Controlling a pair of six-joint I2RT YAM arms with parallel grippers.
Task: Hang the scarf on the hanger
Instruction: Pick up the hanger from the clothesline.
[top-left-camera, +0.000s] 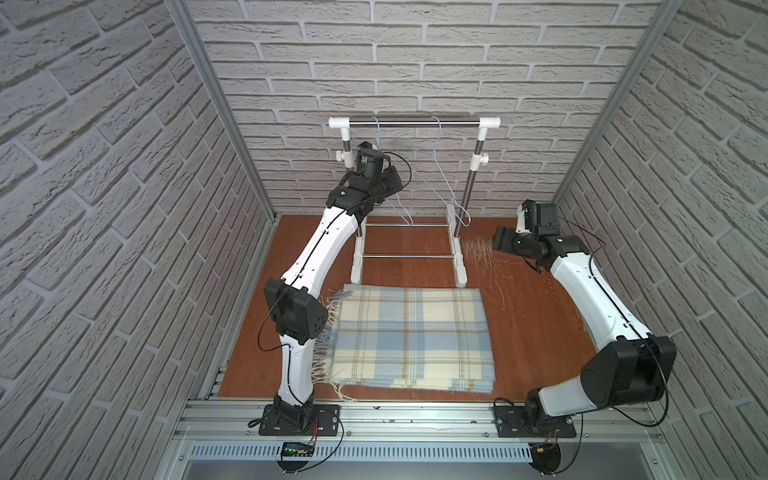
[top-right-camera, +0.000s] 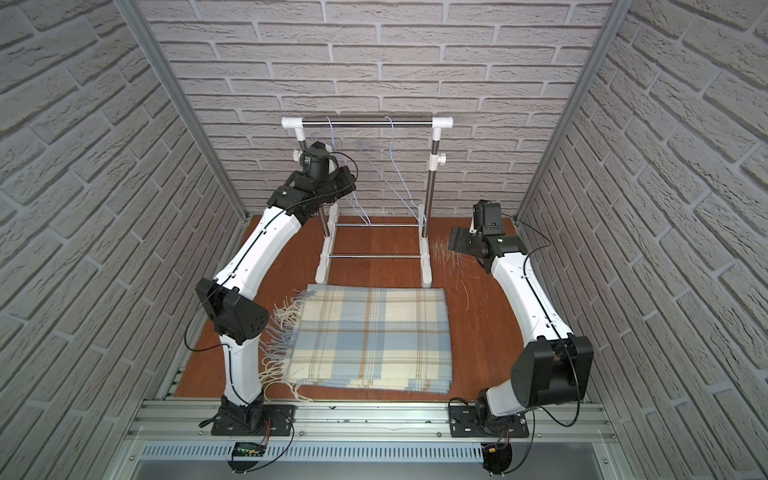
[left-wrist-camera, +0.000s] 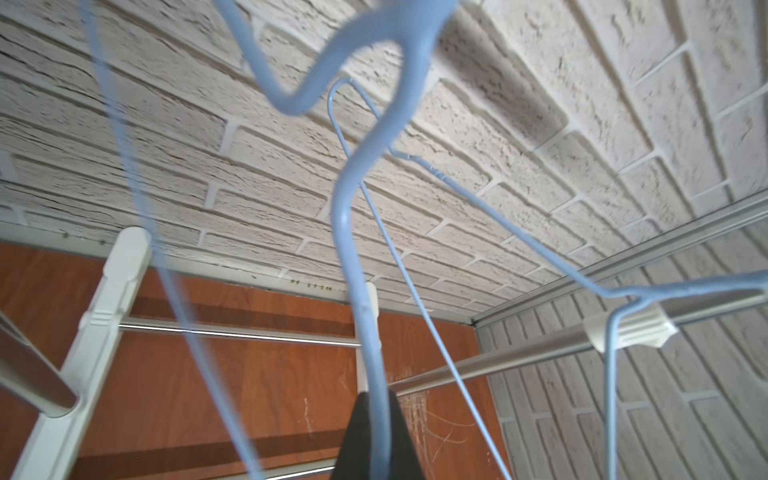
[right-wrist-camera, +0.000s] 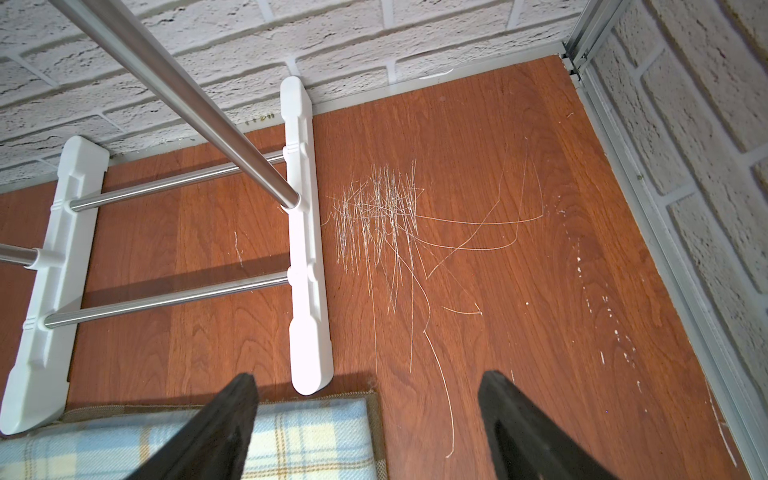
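the table (top-left-camera: 528, 316) carries everything, and the rack (top-left-camera: 415, 123) stands ahead of both my tools. the scarf (top-left-camera: 411, 336) lies folded flat on the table. its fringe is on the left arm's side and its longer run is parallel to the rack's top bar.

my left gripper (left-wrist-camera: 374, 432) is up inside the rack, clamped shut on the wire of the hanger (left-wrist-camera: 347, 216), which hangs by its hook from the bar. from that tool the scarf is well below and back toward the arm's base. a second hanger (left-wrist-camera: 690, 286) hangs just beside, on the side toward my other arm.

my right gripper (right-wrist-camera: 370, 380) hovers low with its jaws wide and nothing between them. the scarf's far corner sits under one finger (right-wrist-camera: 232, 415), next to the rack's foot.

so the right arm is plainly nearer the cloth. i judge the coming move turns on this: the scarf's long axis lies across the hanger's lower wire, and the cloth must be lifted up and forward to reach it.
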